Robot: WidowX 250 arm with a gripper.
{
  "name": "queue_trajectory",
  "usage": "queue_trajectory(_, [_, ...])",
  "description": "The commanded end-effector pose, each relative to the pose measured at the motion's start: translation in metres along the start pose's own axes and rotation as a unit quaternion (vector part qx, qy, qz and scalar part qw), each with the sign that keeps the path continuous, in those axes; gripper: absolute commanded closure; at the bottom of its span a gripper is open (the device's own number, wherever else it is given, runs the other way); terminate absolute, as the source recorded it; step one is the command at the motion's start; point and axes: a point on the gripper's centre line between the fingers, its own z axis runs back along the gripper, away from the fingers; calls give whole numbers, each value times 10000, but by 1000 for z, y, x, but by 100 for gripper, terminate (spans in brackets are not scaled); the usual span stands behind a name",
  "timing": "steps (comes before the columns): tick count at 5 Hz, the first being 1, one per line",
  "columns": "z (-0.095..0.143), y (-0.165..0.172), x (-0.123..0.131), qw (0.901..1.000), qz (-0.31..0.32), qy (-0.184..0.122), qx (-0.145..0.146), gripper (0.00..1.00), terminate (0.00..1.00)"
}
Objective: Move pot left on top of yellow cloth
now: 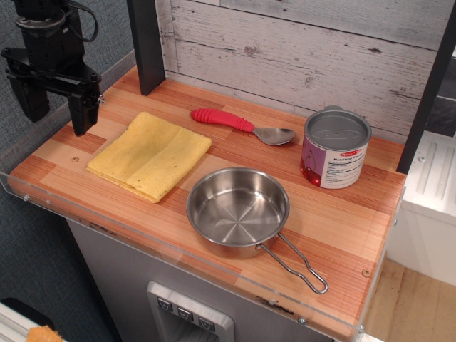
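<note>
Pot [238, 211] sits well right of open jaws.

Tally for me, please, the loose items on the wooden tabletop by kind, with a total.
Pot: 1
Yellow cloth: 1
Spoon with a red handle: 1
Tin can: 1
Total: 4

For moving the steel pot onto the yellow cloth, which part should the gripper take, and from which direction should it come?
Probably the rim of the pot, taken from above, one of the fingers inside the wall and one outside. The pot stands upright and empty, so its thin wall is free all around. The wire handle lies low toward the table's front edge and looks too slim. The gripper hangs open beyond the yellow cloth.
</note>
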Motion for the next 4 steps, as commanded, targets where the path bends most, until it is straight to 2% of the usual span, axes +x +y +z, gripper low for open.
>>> queue_trajectory(1, [0,0,0,10000,0,0,0,0,0])
queue_trajectory(2, [5,-22,-10,9996,238,-127,-113,0,0])
queue_trajectory(3, [9,-45,-18,9933,997,-336,-487,0,0])
queue_trajectory(4, [18,-75,-28,9873,1306,-735,-519,0,0])
